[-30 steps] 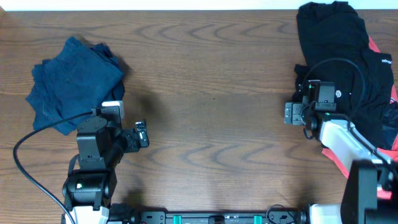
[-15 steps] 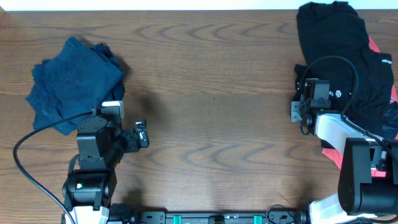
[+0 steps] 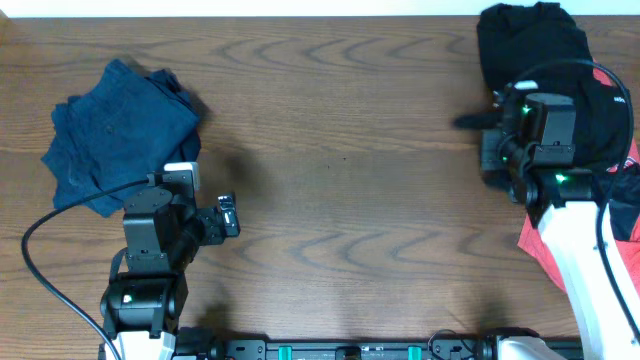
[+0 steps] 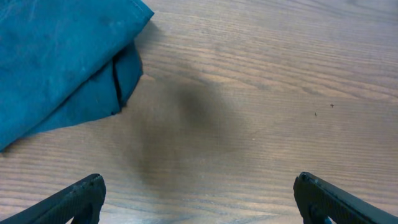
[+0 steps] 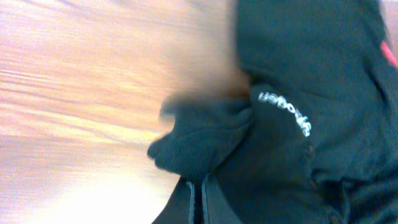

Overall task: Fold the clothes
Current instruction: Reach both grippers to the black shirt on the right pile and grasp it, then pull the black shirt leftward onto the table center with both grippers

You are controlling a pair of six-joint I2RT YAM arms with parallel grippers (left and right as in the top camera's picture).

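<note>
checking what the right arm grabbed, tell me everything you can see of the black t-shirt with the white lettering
The black T-shirt is soft, matte cloth, crumpled in a heap at the far right of the table, lying over a red garment. Small white logo lettering shows near one fold. The right pincer is shut on a bunched corner of its left edge, which sticks out over the bare wood. The wrist view is blurred, so seams and neckline cannot be made out.

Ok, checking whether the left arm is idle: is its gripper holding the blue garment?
No, the left gripper stands open over the table, with the blue garment lying apart from it.
</note>
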